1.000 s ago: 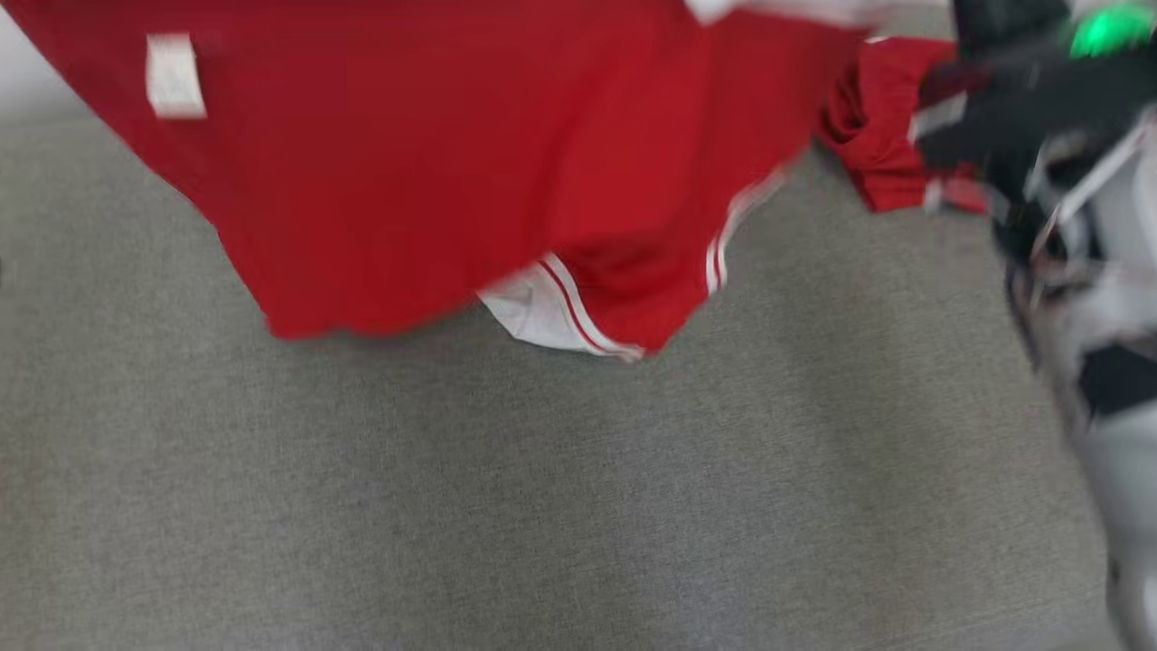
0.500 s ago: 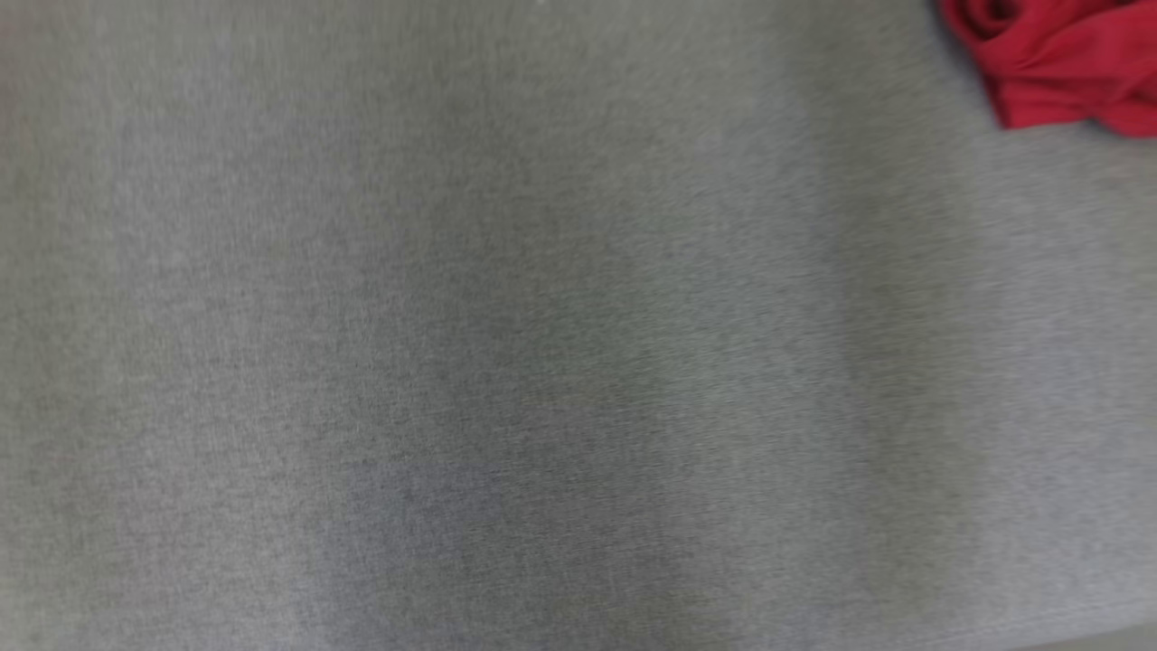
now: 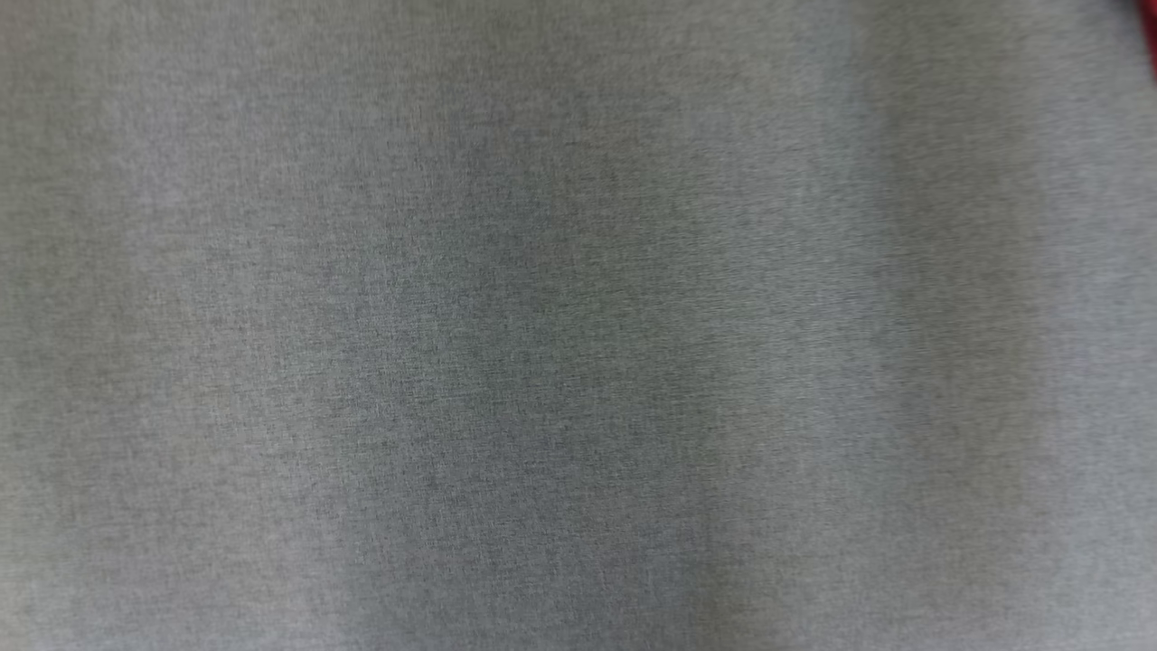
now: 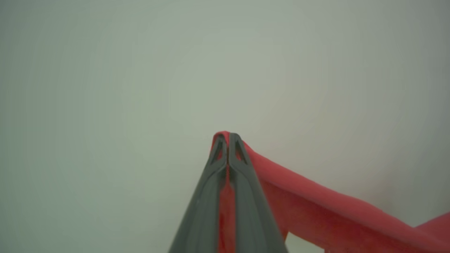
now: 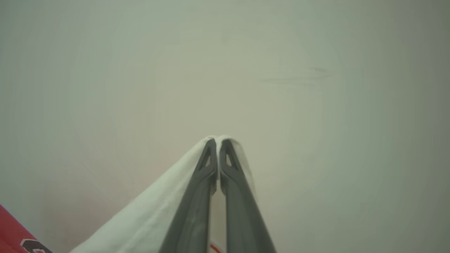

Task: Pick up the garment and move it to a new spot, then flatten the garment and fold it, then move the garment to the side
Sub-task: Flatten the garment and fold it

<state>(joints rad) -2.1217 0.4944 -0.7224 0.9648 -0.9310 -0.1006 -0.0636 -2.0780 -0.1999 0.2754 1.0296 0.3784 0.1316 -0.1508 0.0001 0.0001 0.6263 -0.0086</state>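
The garment is red with white trim. In the left wrist view my left gripper (image 4: 227, 135) is shut on a red edge of the garment (image 4: 316, 214), which drapes away to the lower right. In the right wrist view my right gripper (image 5: 218, 140) is shut on a white part of the garment (image 5: 151, 218), which hangs down to the lower left, where a red patch with a dark print (image 5: 15, 233) shows. In the blurred head view, a thin red sliver of another cloth (image 3: 1152, 45) sits at the top right edge.
A grey woven surface (image 3: 578, 325) spreads across the head view. Behind both grippers in the wrist views is a plain pale backdrop (image 4: 140, 70).
The whole head picture has shifted, so the camera has moved: the red garment and the right arm went out of view and the other red cloth slid toward the upper right, leaving grey surface.
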